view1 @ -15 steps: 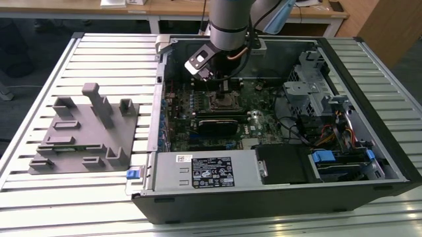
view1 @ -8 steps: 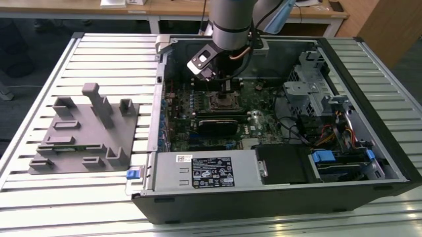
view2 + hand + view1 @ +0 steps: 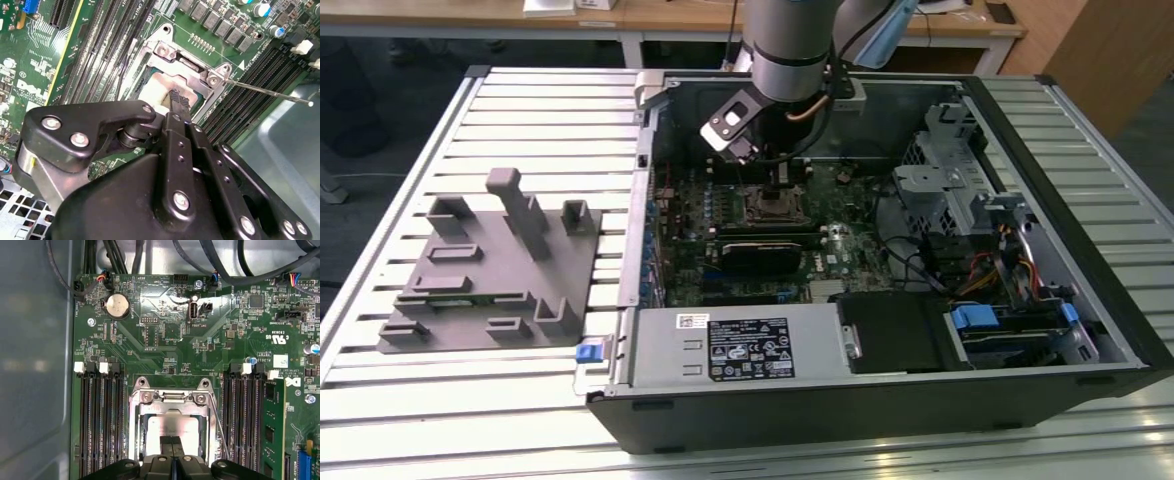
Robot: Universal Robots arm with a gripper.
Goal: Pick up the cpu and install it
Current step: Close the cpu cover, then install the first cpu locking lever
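You see the black two-finger gripper [image 3: 172,441] low inside the open computer case, with its fingers pressed flat against each other, so it is closed. Directly under its tips lies the small square cpu with the pale silvery metal top [image 3: 189,432], flat inside the square socket frame with a metal rim [image 3: 172,397]; you cannot tell whether the tips touch it. On both sides of the gripper run the long black memory slots [image 3: 97,420] of the green motherboard [image 3: 165,340].
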